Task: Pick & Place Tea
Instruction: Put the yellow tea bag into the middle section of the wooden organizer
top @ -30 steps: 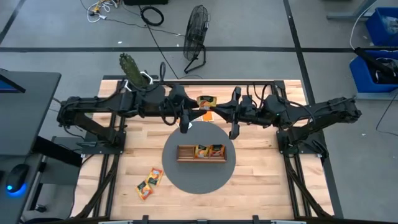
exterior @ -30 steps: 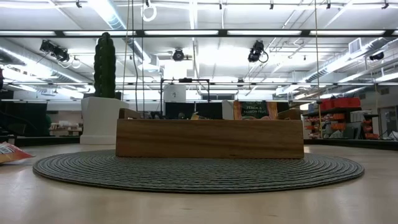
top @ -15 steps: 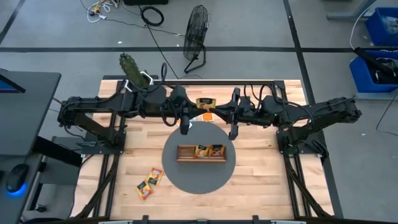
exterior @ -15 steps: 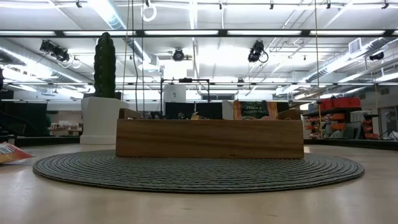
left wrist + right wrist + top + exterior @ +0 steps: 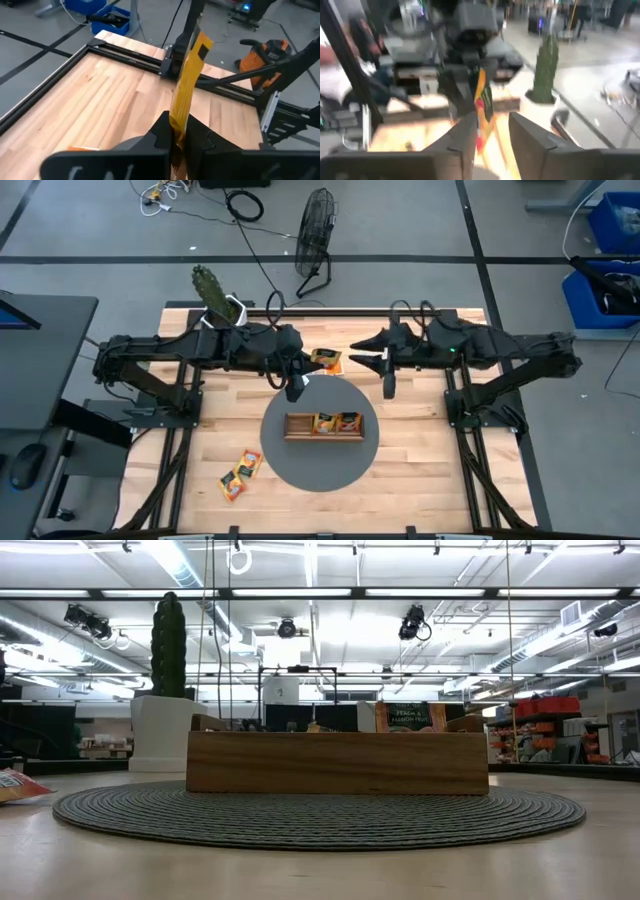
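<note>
Counting at least six tea sachets in all, each small, flat and square. One yellow sachet (image 5: pixel 186 85) with dark print, pinched edge-on between the closed fingers of the left gripper (image 5: pixel 177 137), above the far edge of the mat, over the middle of the table (image 5: pixel 420 470). Two more standing in the tray (image 5: pixel 296 426), one at the middle (image 5: pixel 324 423) and one just right of it (image 5: pixel 348 422). Two lying flat and touching on the bare wood, near left of the mat (image 5: pixel 240 473). Another, orange, lying on the wood beyond the mat.

One right gripper (image 5: pixel 356 351), fingers spread apart and gripping nothing, facing the left one from the right, just beside the held sachet; cannot tell whether touching it.

One long wooden tray, brown, straight-walled, resting on one round grey mat (image 5: pixel 320 465) with a ribbed, woven surface. Table of pale wood planks with a dark metal frame. One spiky green plant (image 5: pixel 212 292) in a white pot at the far left corner.
</note>
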`<state>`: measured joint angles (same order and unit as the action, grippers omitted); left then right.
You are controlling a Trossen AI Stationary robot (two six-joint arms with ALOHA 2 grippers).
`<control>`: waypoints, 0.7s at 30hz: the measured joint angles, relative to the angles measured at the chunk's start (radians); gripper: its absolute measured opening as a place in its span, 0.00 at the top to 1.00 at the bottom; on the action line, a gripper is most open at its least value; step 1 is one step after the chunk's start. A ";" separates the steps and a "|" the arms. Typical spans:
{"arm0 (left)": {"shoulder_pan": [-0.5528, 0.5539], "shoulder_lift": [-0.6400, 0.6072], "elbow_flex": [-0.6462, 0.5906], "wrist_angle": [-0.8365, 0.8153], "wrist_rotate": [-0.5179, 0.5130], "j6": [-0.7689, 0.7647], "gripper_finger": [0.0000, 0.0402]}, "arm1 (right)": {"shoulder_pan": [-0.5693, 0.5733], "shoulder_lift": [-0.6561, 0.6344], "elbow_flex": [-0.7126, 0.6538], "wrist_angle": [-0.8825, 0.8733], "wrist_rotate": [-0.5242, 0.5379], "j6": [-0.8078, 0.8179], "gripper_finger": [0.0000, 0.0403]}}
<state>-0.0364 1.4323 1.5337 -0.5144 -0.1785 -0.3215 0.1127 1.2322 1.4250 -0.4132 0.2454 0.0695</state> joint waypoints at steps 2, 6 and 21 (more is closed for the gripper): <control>0.000 0.002 0.000 -0.002 -0.001 0.014 0.95 | -0.008 0.049 0.090 -0.126 -0.002 0.000 0.66; 0.000 0.016 0.001 0.002 -0.001 0.025 0.95 | -0.033 0.158 0.286 -0.306 -0.041 0.003 0.61; -0.008 0.041 0.000 0.001 -0.005 0.046 0.95 | -0.056 0.515 0.782 -0.740 -0.150 -0.044 0.59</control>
<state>-0.0440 1.4734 1.5333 -0.5136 -0.1831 -0.2756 0.0571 1.7474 2.2073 -1.1527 0.0954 0.0254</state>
